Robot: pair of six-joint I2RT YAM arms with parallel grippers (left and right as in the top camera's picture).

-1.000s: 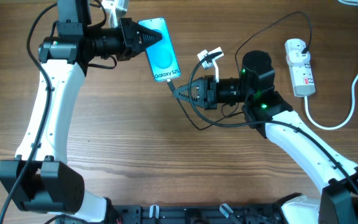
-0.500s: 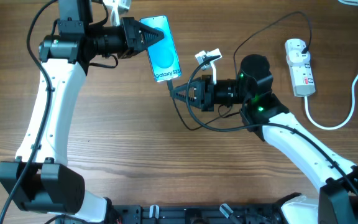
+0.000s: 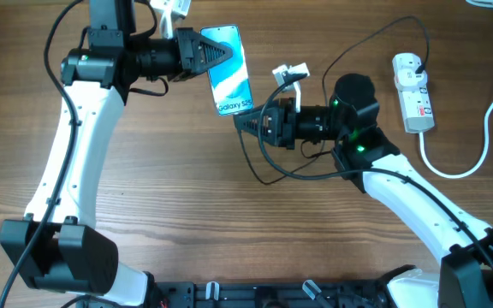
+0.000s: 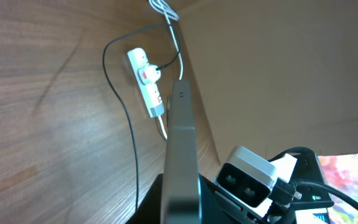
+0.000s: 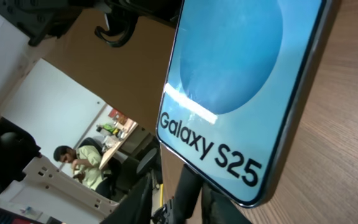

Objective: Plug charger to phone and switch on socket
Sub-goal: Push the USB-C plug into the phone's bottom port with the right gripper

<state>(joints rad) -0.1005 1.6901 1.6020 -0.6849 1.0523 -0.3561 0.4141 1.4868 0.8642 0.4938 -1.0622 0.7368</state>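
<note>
My left gripper [image 3: 215, 56] is shut on the phone [image 3: 231, 70] and holds it up off the table, turquoise screen facing up and "Galaxy S25" at the near end. The left wrist view shows the phone edge-on [image 4: 182, 143] between the jaws [image 4: 182, 208]. My right gripper [image 3: 246, 122] is easing open at the charger's connector tip [image 5: 190, 183]. The tip sits right at the phone's lower edge [image 5: 229, 81]; I cannot tell if it is inserted. The black charger cable [image 3: 358, 47] loops back to its plug in the white socket [image 3: 412, 92].
The socket's white cable [image 3: 478, 162] trails off to the right and up the table's right side. The socket also shows in the left wrist view [image 4: 146, 74], with the black cable [image 4: 131, 137] running toward it. Slack black cable [image 3: 268, 171] lies under my right gripper.
My left arm has shifted the phone a little right. My right gripper has edged up with the connector, closer under the phone's bottom end.
</note>
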